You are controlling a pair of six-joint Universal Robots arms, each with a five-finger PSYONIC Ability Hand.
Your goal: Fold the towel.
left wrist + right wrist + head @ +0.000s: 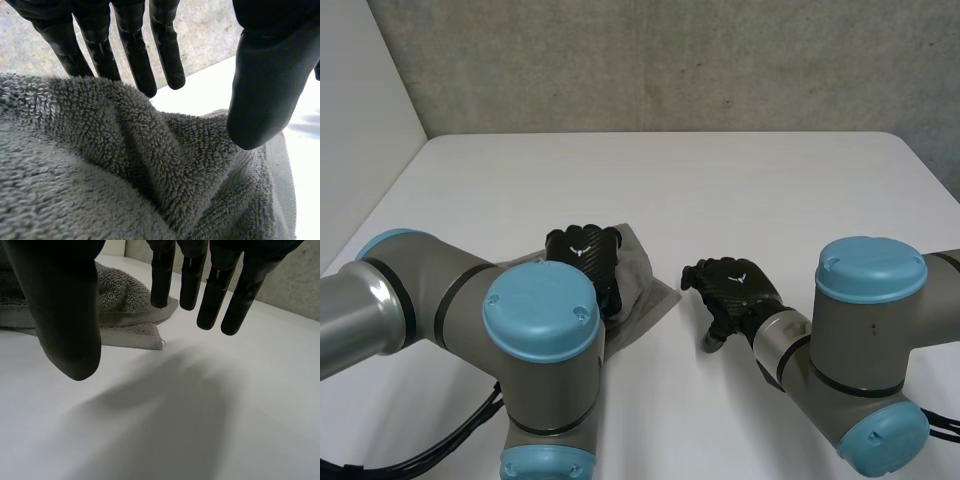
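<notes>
A grey terry towel [648, 277] lies bunched on the white table, partly hidden behind my left arm. My left hand [585, 255] rests over its middle. In the left wrist view the fingers [135, 55] are straight and the thumb [265, 85] stands apart, with a raised fold of towel [125, 175] under the palm and nothing pinched. My right hand [735, 290] hovers over bare table just right of the towel. Its fingers [215, 295] are straight and spread from the thumb [60, 305], holding nothing. A towel corner [135, 335] lies flat beside that thumb.
The white table [720, 190] stretches bare behind and to the right of the towel. A concrete wall [670, 60] stands along the far edge. My two grey arms fill the near side.
</notes>
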